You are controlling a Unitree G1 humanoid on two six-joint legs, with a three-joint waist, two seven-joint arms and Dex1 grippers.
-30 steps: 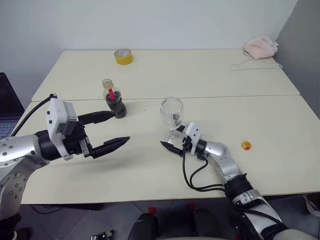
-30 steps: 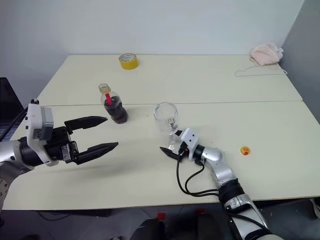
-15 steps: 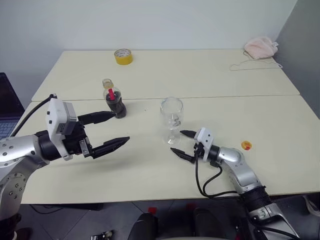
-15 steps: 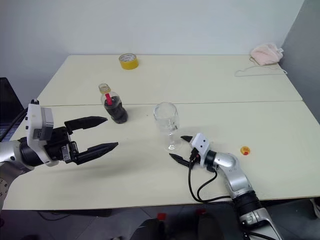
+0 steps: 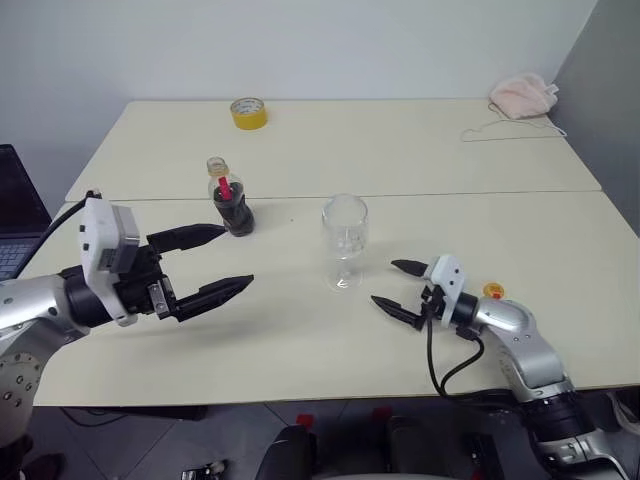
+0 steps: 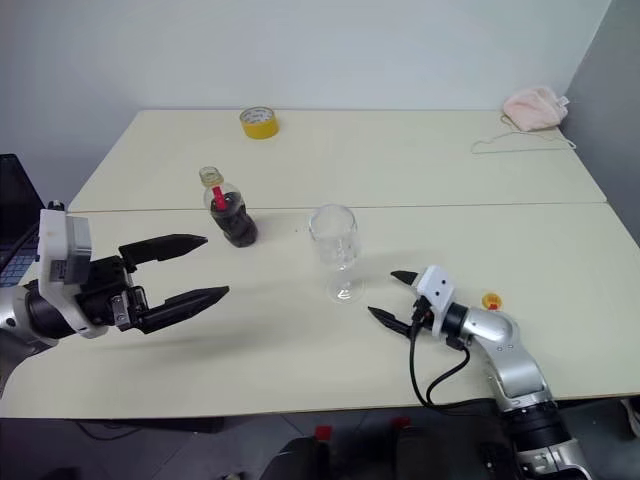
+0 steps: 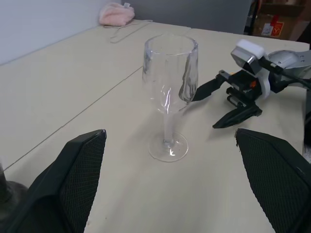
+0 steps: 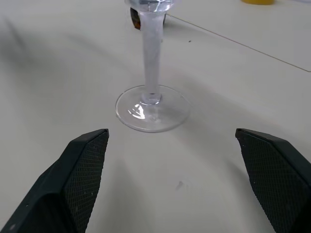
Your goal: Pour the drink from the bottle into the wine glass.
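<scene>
The right gripper [image 5: 393, 285] stood with its two black fingers spread wide and nothing between them, low over the table [image 5: 560, 240], pointing toward the foot of the wine glass [image 5: 344, 240] but apart from it. The glass stood upright and empty near the middle of the table, well short of the seam between the two tabletops. The left gripper [image 5: 226, 261] hung above the near left part of the table, its fingers likewise wide apart and empty. Beyond its tips stood the bottle [image 5: 230, 200], upright, cap off, the drink [image 5: 236, 213] dark in its lower body. Farther off lay a yellow tape roll [image 5: 247, 112] and a pink cloth [image 5: 523, 95].
</scene>
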